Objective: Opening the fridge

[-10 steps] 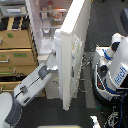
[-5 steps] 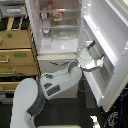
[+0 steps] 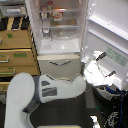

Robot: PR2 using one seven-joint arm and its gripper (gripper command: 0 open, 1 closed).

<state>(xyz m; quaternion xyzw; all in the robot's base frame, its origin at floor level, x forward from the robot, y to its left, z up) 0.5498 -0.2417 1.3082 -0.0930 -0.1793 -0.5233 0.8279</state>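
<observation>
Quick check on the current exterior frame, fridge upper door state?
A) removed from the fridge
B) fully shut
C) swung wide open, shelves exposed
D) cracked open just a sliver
C. The fridge upper door is swung far out to the exterior view's right, leaving the white interior shelves with items on them in plain sight, while the lower drawer with the curved silver handle looks closed.

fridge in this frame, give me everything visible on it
The fridge is tall and white, its large upper door swung wide open toward the exterior view's right, showing door-shelf ledges on its inner face. Inside, white shelves hold small items too blurred to name. Below is a closed drawer with a curved silver handle. A tan wooden cabinet stands on its left. The robot's arm reaches the door's lower edge; the claw sits there, its state unclear.
</observation>
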